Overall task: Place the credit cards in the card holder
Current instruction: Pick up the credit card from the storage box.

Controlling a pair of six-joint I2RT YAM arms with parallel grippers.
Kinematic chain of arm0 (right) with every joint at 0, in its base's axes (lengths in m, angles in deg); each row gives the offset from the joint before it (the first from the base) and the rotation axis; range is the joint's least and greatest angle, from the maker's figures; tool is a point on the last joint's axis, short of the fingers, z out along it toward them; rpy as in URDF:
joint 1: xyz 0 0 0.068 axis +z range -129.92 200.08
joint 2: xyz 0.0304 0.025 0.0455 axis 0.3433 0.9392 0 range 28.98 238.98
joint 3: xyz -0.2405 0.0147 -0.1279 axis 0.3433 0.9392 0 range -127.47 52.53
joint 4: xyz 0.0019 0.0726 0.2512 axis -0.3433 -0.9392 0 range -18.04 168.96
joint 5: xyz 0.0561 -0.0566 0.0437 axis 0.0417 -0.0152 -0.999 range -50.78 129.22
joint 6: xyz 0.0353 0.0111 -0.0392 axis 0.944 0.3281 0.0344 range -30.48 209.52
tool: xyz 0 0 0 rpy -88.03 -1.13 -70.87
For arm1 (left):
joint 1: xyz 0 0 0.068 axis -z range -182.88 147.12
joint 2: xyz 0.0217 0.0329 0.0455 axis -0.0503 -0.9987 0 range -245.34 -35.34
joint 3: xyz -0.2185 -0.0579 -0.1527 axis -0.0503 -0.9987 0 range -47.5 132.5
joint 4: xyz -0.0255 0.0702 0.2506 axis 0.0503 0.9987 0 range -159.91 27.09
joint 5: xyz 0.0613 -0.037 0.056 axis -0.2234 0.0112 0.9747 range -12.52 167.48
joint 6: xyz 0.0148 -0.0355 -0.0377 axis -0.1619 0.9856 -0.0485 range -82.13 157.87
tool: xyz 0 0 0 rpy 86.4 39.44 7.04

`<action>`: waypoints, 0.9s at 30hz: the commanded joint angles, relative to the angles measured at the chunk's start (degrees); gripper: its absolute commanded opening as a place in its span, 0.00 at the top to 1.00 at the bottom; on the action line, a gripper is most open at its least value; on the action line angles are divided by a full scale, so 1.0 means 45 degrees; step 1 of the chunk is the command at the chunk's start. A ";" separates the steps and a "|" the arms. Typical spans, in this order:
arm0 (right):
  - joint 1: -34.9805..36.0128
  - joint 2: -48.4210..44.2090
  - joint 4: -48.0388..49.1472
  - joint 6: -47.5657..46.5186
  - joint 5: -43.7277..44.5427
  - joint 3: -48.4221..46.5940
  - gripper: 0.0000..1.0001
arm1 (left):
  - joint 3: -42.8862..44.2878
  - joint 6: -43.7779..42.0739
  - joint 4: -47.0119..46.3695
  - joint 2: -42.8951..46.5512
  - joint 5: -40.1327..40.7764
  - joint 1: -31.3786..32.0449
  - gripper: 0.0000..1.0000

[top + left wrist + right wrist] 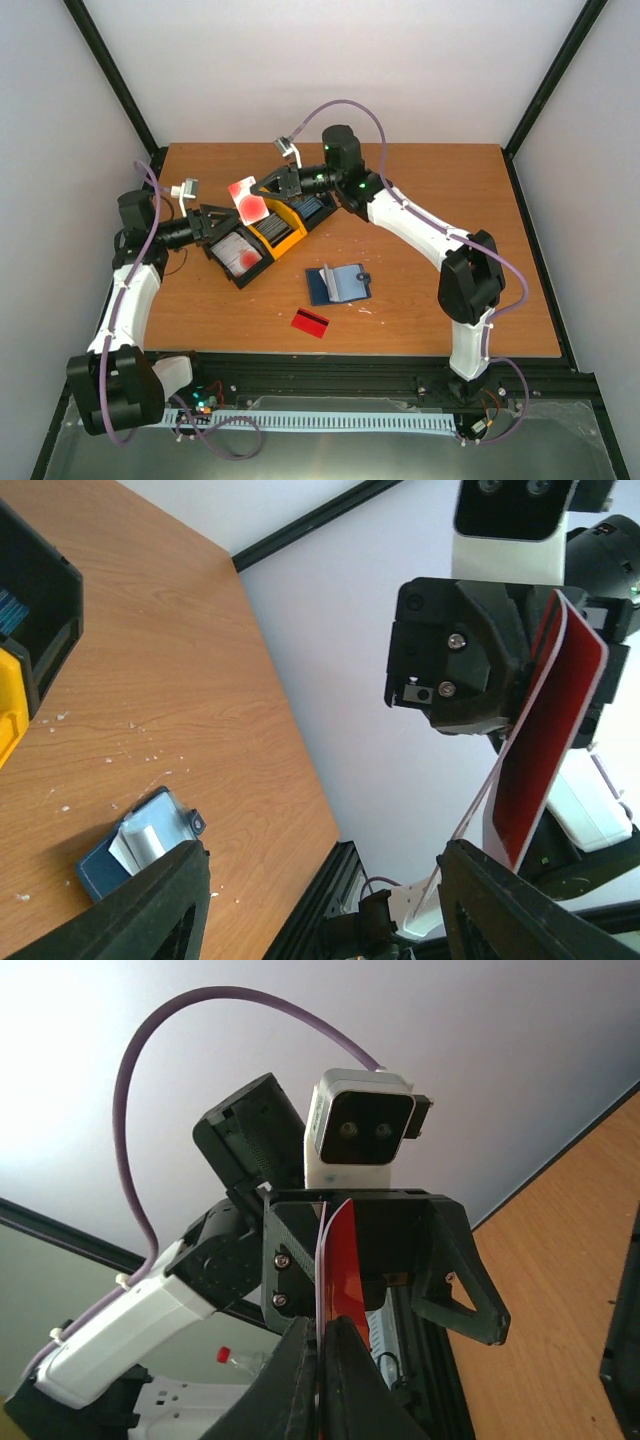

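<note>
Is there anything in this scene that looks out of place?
Yes. Small white specks are scattered on the table beside the open card holder, like debris. One red credit card lies loose near the table's front edge, apart from the holder. A second card is up in the air, pinched in the right gripper.

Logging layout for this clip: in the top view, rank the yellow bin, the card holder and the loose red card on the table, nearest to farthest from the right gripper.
1. yellow bin, just beside the right gripper and its held credit card.
2. card holder, mid-table, to the right.
3. loose red card, nearest the table's front edge.
</note>
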 commanded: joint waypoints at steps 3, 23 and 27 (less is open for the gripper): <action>0.0550 0.0453 -0.3038 -0.2380 0.0286 -0.1308 0.97 | 0.0762 -0.0915 0.1503 -0.0334 0.0692 0.0022 0.36; 0.0784 0.2240 -0.2855 -0.1503 -0.0088 -0.2229 0.97 | -0.0005 0.0297 -0.1427 -0.0454 -0.0757 0.0028 0.57; 0.0644 0.2523 0.0010 0.0796 -0.0334 -0.1061 0.97 | 0.0161 0.0057 -0.0865 -0.0958 -0.0519 0.0025 0.87</action>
